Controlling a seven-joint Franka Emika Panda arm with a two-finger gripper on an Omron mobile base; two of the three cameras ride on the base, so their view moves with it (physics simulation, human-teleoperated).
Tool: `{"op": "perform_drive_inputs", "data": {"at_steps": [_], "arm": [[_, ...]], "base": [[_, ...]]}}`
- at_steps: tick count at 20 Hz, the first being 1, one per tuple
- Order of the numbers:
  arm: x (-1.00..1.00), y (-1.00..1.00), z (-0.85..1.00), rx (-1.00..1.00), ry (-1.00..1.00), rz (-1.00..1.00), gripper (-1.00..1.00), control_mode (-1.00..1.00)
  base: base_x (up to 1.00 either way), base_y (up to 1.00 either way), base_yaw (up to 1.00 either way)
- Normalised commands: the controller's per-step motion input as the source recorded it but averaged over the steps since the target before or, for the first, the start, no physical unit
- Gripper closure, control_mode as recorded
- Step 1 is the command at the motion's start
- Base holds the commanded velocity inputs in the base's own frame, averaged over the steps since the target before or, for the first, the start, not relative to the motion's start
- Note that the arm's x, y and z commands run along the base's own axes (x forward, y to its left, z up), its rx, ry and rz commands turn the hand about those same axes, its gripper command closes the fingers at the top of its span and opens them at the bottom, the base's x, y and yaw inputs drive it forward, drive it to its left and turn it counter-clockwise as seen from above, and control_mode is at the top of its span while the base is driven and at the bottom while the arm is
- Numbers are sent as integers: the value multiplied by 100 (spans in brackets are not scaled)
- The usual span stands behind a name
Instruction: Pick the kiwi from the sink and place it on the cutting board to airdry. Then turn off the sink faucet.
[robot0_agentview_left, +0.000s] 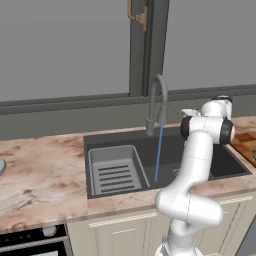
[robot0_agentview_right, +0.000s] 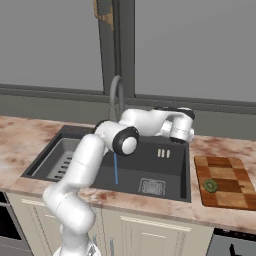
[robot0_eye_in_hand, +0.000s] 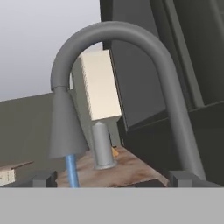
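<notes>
The kiwi (robot0_agentview_right: 210, 186) lies on the checkered cutting board (robot0_agentview_right: 223, 182), on the counter right of the sink (robot0_agentview_right: 150, 167). The grey gooseneck sink faucet (robot0_agentview_left: 158, 102) still pours a blue stream of water (robot0_agentview_left: 159, 152) into the basin. My gripper (robot0_agentview_left: 186, 113) hovers above the sink's back right, level with the faucet and pointing at it from the right. In the hand view the faucet's arch (robot0_eye_in_hand: 131, 39) looms close ahead, and my gripper (robot0_eye_in_hand: 112, 178) is open, its fingertips (robot0_eye_in_hand: 43, 179) wide apart with nothing between them. A short grey post (robot0_eye_in_hand: 103, 146) stands behind the spout.
A lighter ribbed tray (robot0_agentview_left: 116, 171) fills the sink's left half, and a square drain grate (robot0_agentview_right: 151, 186) sits in the basin floor. A window and its sill run behind the faucet. A stove (robot0_agentview_left: 30, 241) sits at the lower left.
</notes>
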Motion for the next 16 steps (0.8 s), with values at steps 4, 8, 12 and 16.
{"op": "perform_drive_inputs", "data": {"at_steps": [4, 8, 12, 16], "arm": [[6, 13, -1, -4, -2, -20, -100, -100], [12, 6, -2, -5, -1, -20, -100, -100], [22, 0, -5, -5, 0, -12, -100, -100], [29, 0, -10, -2, 0, -1, -100, -100]], "base": [[0, 0, 0], [0, 0, 0], [0, 0, 0], [0, 0, 0]]}}
